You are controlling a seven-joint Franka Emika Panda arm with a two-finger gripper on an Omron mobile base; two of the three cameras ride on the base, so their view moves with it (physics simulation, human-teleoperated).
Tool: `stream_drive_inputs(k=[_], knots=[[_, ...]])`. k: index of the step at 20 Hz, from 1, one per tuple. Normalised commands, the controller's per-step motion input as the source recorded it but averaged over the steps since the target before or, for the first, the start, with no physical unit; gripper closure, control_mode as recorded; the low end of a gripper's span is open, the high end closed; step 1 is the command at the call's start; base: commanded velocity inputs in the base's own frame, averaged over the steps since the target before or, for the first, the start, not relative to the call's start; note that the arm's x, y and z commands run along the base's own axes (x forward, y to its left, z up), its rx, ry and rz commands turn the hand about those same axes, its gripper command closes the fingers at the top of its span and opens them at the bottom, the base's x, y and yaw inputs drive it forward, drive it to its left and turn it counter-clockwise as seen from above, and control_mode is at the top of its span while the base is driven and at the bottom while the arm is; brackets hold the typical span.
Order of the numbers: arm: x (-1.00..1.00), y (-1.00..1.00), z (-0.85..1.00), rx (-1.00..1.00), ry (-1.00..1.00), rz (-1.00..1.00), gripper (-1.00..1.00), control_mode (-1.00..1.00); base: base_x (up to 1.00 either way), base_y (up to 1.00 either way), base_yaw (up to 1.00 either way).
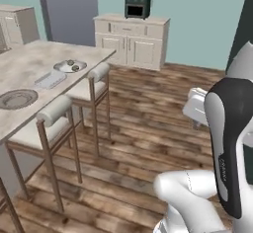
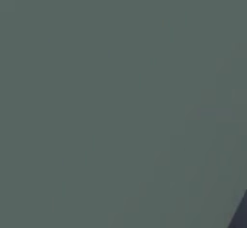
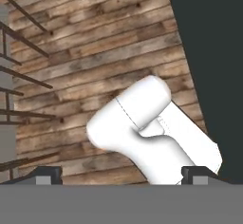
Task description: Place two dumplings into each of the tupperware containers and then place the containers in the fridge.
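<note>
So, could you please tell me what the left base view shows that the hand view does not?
The left base view gives the counter, with a tupperware container, a round plate and a dish holding two small lumps, plus two stools. The hand view gives the jaws standing wide open and a dark panel beside them. Both show the wooden floor.

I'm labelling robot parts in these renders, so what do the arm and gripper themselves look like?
The arm is glossy white with rounded, tube-like links; one link has a dark charcoal panel running along it, carrying small pale lettering too blurred to read. No cables show. In the hand view the gripper ends in two small dark grey, blocky finger tips.
</note>
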Motion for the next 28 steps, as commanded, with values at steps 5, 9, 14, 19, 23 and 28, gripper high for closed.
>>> stream_drive_inputs(k=[5,9,14,19,23,28], knots=[[0.00,0.00,0.00,0.00,0.00,0.00,-1.00,1.00,1.00,-0.71,0.39],[0.00,0.00,0.00,0.00,0.00,0.00,-1.00,1.00,1.00,-0.73,0.39],[0.00,0.00,0.00,0.00,0.00,0.00,-1.00,1.00,1.00,-0.65,0.38],[0.00,0.00,0.00,0.00,0.00,0.00,-1.00,1.00,1.00,-0.72,0.48],[0.00,0.00,0.00,0.00,0.00,0.00,-1.00,1.00,1.00,-0.61,0.47],[0.00,0.00,0.00,0.00,0.00,0.00,-1.00,1.00,0.92,-0.15,0.53]])
